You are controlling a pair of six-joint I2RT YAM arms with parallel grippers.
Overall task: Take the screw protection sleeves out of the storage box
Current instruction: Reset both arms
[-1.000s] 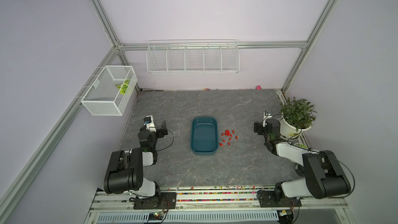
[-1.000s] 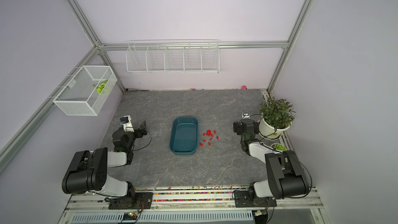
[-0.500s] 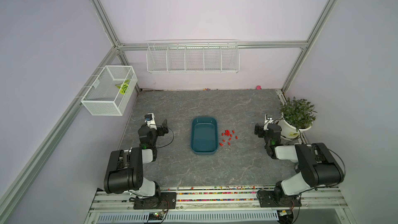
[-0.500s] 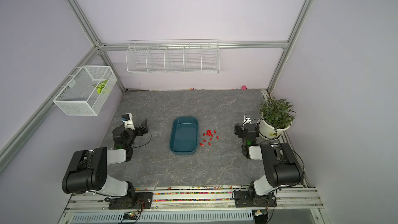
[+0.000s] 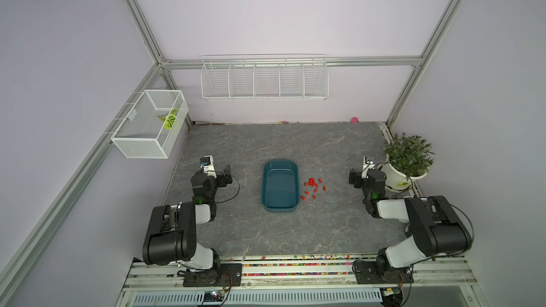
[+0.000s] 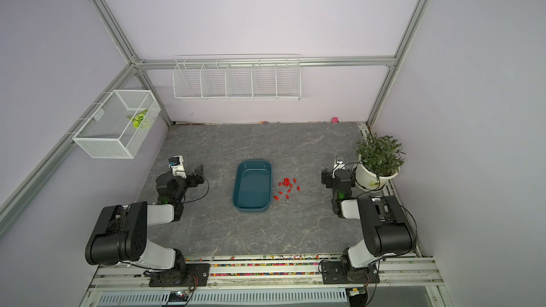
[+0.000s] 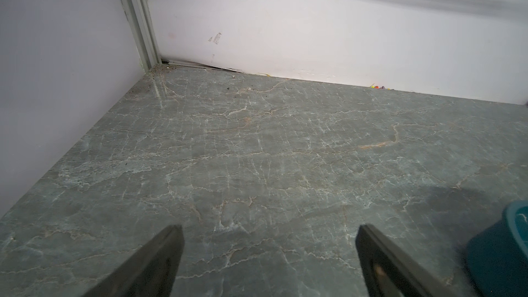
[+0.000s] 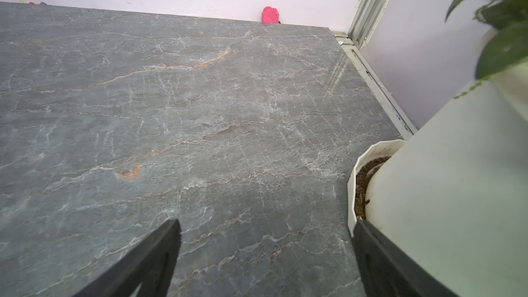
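Note:
The dark teal storage box [image 5: 280, 187] [image 6: 252, 187] stands mid-table, and its inside looks bare in both top views. Several red screw protection sleeves [image 5: 313, 186] [image 6: 286, 185] lie scattered on the table just right of it. My left gripper [image 5: 227, 175] [image 6: 200, 174] [image 7: 268, 228] hovers low, well left of the box, open and holding nothing. One corner of the box [image 7: 503, 252] shows in the left wrist view. Far right of the sleeves, beside the plant pot, my right gripper [image 5: 353, 177] [image 6: 325, 177] [image 8: 265, 222] is open and holds nothing.
A potted plant [image 5: 399, 177] [image 8: 443, 195] stands at the right edge, close to the right gripper. A pink blob [image 5: 354, 119] [image 8: 270, 15] lies by the back wall. Two white wire baskets [image 5: 264, 79] [image 5: 150, 125] hang on the walls. Coloured beads [image 5: 295, 265] line the front rail.
The right arm's rear links have swung a little while its gripper stays beside the pot. The left gripper has barely shifted. Both grippers remain open.

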